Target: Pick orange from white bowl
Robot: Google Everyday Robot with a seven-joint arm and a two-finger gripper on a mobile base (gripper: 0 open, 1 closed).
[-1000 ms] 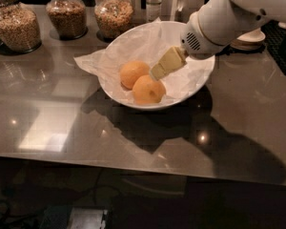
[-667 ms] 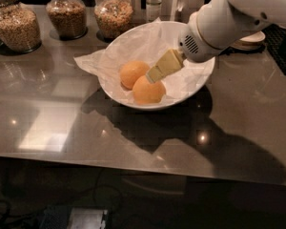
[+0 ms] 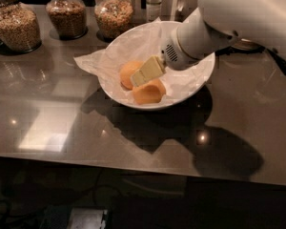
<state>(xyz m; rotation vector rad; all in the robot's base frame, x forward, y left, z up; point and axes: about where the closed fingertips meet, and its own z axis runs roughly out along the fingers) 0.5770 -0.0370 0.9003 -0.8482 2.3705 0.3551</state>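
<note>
**Worktop holding: white bowl with two oranges, claw inside**

- Worktop [image 3: 57, 128]: dark, glossy, reflective.
- White bowl [image 3: 200, 82]: wide, resting on the worktop, lined with crumpled white paper [image 3: 88, 63] that spills over its left rim.
- Front orange [image 3: 150, 93]: in the bowl, near its front wall.
- Rear orange [image 3: 127, 73]: just behind and to the left, touching or nearly touching the first.
- Claw [image 3: 142, 75]: pale yellow, on the white arm [image 3: 238, 13], angled down into the bowl, its tip over both oranges; cannot tell whether it is open, closed or gripping.
- Three glass jars [image 3: 66, 15] of grain: behind the bowl.
</note>
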